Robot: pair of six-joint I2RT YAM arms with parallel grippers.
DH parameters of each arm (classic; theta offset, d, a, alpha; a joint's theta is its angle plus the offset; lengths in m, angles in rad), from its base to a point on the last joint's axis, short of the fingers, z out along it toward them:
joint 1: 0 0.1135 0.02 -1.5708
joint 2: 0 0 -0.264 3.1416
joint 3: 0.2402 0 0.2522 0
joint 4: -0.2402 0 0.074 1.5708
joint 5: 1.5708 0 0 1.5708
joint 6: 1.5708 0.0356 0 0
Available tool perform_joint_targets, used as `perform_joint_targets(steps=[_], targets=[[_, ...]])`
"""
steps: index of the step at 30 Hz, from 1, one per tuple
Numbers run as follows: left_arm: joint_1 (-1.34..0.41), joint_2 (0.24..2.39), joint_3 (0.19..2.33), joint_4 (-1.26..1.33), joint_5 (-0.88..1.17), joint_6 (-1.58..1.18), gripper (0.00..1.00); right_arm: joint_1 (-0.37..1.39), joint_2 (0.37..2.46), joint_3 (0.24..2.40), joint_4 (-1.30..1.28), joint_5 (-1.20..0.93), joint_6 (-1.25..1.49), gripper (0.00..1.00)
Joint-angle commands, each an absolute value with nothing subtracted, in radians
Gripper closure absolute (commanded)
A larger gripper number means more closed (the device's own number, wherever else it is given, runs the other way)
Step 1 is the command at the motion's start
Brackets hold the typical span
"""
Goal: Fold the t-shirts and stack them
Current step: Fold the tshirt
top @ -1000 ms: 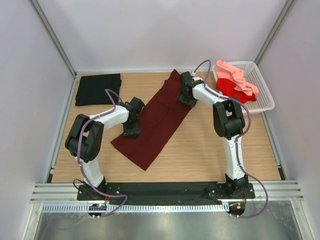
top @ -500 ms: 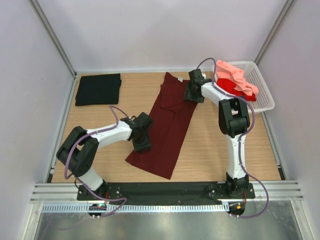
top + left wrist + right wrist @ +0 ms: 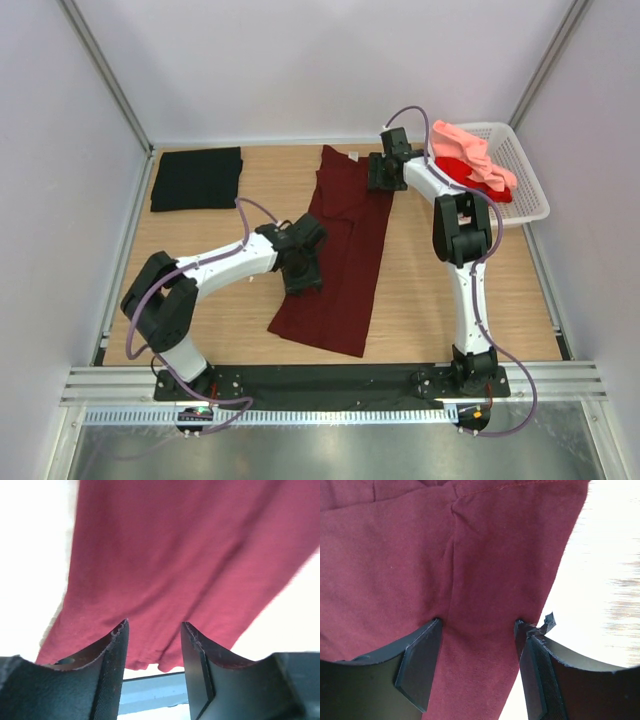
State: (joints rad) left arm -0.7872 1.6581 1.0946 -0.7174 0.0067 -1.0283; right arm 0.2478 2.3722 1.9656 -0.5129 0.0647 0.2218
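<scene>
Both jaws parted, touching maroon t-shirt (image 3: pixel 348 262)

Red shirt (image 3: pixel 466 178) mostly buried under salmon shirt (image 3: pixel 470 147); maroon shirt (image 3: pixel 350 262) cropped in wrist views.

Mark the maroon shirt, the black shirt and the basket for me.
maroon shirt (image 3: pixel 345 290): top view, lower half of the cloth.
black shirt (image 3: pixel 197 178): top view, middle of the folded cloth.
basket (image 3: pixel 524 168): top view, bare lattice floor at right.
</scene>
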Motion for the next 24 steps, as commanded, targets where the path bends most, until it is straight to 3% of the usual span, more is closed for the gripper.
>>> perform_joint_targets(steps=[1,8,11,18,24], targets=[[-0.776,1.646,1.230,-0.836,-0.096,-0.863,0.52,0.247,2.312,1.964,-0.525,0.015,0.192,0.33],[-0.686,1.568,1.073,-0.816,-0.048,-0.776,0.51,0.248,2.128,1.904,-0.742,-0.066,0.331,0.32],[-0.678,1.517,0.965,-0.755,-0.005,-0.782,0.50,0.270,1.982,1.765,-0.813,-0.045,0.448,0.33],[-0.678,1.418,0.790,-0.716,0.092,-0.819,0.51,0.492,1.545,1.169,-0.799,-0.012,0.695,0.37],[-0.678,1.302,0.668,-0.689,0.112,-0.860,0.54,0.704,1.218,0.800,-0.671,0.037,0.974,0.42]])
